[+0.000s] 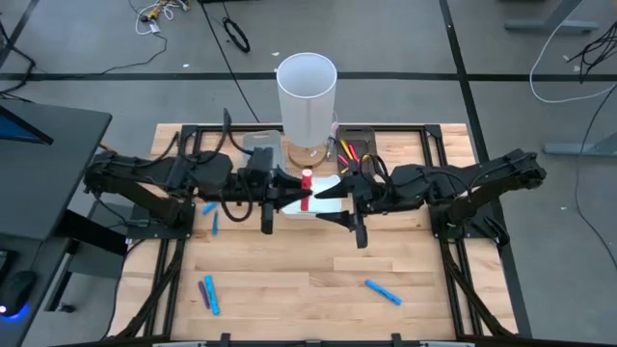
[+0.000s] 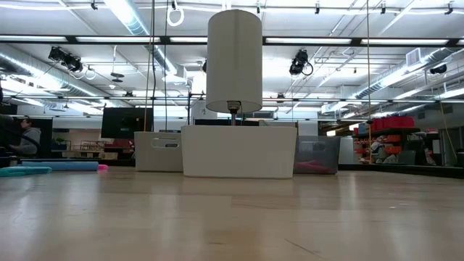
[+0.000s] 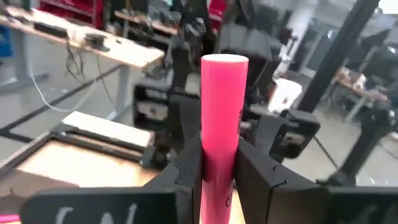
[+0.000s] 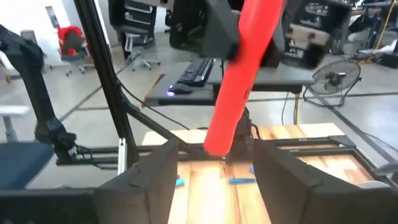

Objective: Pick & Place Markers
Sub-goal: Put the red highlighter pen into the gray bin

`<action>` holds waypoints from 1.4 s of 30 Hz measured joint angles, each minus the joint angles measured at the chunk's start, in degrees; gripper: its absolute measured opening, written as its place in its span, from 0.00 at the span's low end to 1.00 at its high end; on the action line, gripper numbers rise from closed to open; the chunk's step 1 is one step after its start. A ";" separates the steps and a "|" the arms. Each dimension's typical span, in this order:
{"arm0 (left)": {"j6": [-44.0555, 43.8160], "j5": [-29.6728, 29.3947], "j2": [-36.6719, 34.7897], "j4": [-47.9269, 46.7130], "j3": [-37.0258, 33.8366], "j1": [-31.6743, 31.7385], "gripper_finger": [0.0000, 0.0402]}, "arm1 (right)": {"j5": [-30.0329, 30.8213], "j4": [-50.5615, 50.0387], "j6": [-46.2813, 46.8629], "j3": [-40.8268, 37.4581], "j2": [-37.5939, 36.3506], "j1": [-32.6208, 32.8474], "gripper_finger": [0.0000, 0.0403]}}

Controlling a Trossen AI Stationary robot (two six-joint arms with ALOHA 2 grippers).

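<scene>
A grey concrete floor (image 1: 87,39) strewn with loose black cables (image 1: 236,37) surrounds the pale wooden surface (image 1: 308,280). Long fluorescent ceiling lights (image 2: 127,14) run overhead; a black office chair (image 4: 137,46) stands behind.

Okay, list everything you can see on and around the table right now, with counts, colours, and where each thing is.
held marker: 1, pink-red, upright above the white tray
loose markers: 4 blue and 1 purple, scattered on the table's left and front
stored markers: several, red and yellow, exact count unclear, in the dark tray
white tray: 1, table centre
grey tray: 1, left of the cylinder
dark tray: 1, right of the cylinder
cylinder: 1, white, tall, back centre
table: 1, pale wood
left gripper: shut on the held marker
right gripper: open, facing the held marker
</scene>
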 joint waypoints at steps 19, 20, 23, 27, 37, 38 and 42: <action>-15.03 -21.84 -9.85 -28.74 0.02 -2.60 0.18 | 2.45 -5.62 1.57 0.01 -1.58 0.31 0.54; -17.16 -23.37 -10.29 -31.30 0.02 -2.60 0.18 | 3.83 -6.08 1.41 0.02 -1.82 0.31 0.54; -24.97 -27.13 -10.78 -38.68 0.02 -2.47 0.18 | 7.69 -8.66 -0.08 0.02 -2.87 0.05 0.54; -38.04 -29.60 -11.33 -49.54 0.02 -1.36 0.18 | 13.52 -10.66 -2.60 0.02 -5.20 -0.53 0.54; -47.02 -22.95 -11.08 -55.30 0.00 11.39 0.18 | 17.14 -10.88 -7.47 0.07 -9.82 -4.63 0.54; -47.01 -21.67 -11.09 -55.30 0.00 13.27 0.18 | 17.12 -10.79 -7.51 0.09 -9.84 -4.80 0.54; -46.69 -16.21 -11.08 -55.14 0.00 20.52 0.18 | 16.98 -11.11 -8.99 0.09 -9.70 -5.03 0.54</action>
